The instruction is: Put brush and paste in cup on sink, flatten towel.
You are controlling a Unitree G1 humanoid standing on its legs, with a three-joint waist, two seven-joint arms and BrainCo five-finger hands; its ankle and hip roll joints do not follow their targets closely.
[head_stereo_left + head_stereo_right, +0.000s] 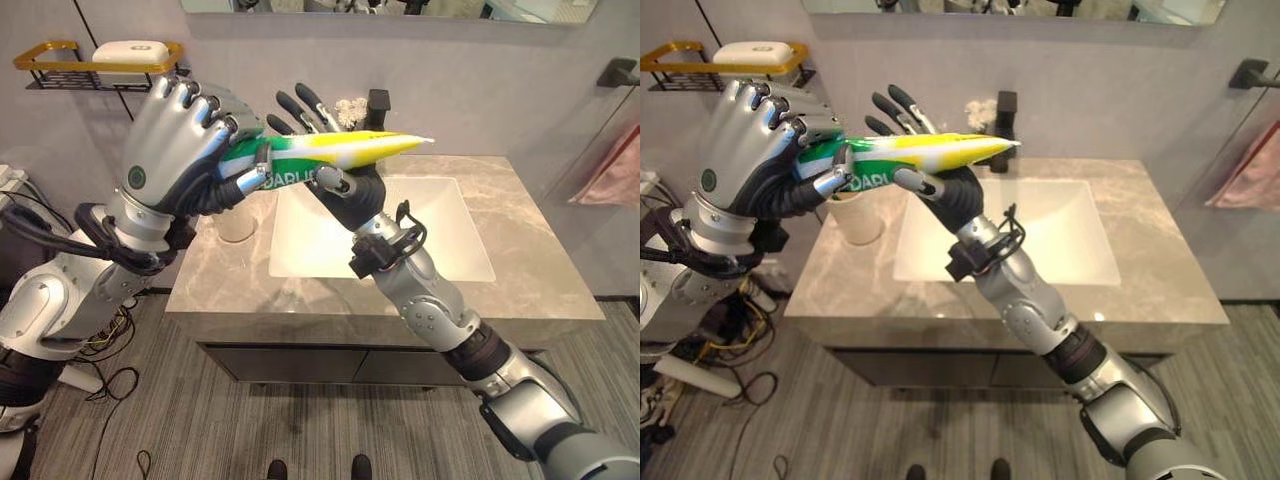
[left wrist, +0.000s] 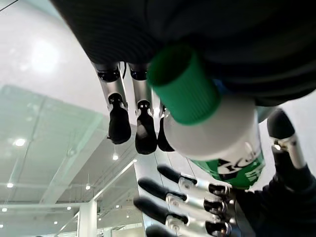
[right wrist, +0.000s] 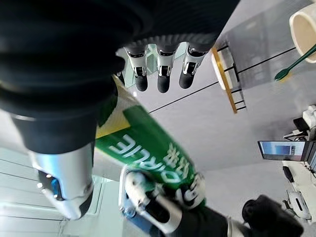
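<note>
A green, yellow and white toothpaste tube (image 1: 350, 150) is held level in the air above the sink's left side. My left hand (image 1: 180, 140) is curled round its cap end; the green cap (image 2: 185, 84) pokes out of the fist. My right hand (image 1: 350, 200) is under the tube's middle, fingers straight up behind it and thumb beside it, so the tube lies against the palm. The cream cup (image 1: 858, 218) stands on the counter at the sink's left, partly hidden by my left hand. A green brush (image 3: 296, 61) sticks out of the cup (image 3: 303, 27). A pink towel (image 1: 610, 175) hangs at the far right.
The white basin (image 1: 400, 240) sits in a marble counter (image 1: 540, 270), with a black tap (image 1: 377, 108) at its back. A gold wall shelf (image 1: 60, 50) holding a white soap dish is at the upper left. A dark rail (image 1: 615, 72) is on the right wall.
</note>
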